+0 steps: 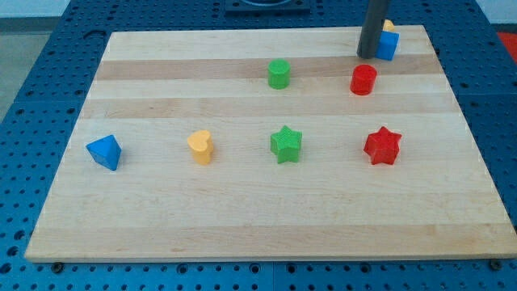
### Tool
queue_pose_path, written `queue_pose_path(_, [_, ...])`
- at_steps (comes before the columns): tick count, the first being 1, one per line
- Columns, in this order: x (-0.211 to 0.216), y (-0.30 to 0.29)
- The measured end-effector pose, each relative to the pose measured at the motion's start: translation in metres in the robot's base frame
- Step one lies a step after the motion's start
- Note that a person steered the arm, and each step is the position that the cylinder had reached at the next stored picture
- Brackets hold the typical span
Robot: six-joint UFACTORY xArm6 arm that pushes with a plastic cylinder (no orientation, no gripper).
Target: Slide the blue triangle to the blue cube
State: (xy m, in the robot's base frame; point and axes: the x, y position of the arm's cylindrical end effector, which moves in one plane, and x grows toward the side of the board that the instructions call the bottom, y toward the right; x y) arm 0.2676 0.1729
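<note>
The wooden board [266, 234] is lying on a blue pegboard table [48, 48], and most of the blocks are sitting well apart from one another, leaving wide bare strips along the view's bottom edge and between the two rows. The blue triangle [105, 151] is resting near the board's left edge, with open wood stretching to its right as far as the yellow heart [200, 147]. It is showing a pale top face with one corner pointing toward the view's left and another toward the bottom right; no clear long axis is showing. The blue cube [388, 45] is sitting far across the board, near the top right corner, with a small yellow block [388, 26] just behind it, shape unclear. My tip [367, 55] is standing on the board just left of the blue cube, touching or nearly touching it, and holding nothing. The red cylinder [363, 79] is sitting just below it, the green cylinder [279, 73] further left, and the green star [286, 144] and red star [382, 145] are lying in the lower row.
</note>
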Motion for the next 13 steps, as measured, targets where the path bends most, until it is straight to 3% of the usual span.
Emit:
queue_pose_path(2, [-0.033,-0.110])
queue_pose_path(3, [-0.030,-0.206])
queue_pose_path(4, [0.014,-0.308])
queue_pose_path(6, [0.120,-0.454])
queue_pose_path(9, [0.136,-0.478])
queue_pose_path(11, [0.218,-0.466])
queue_pose_path(13, [0.245,-0.408])
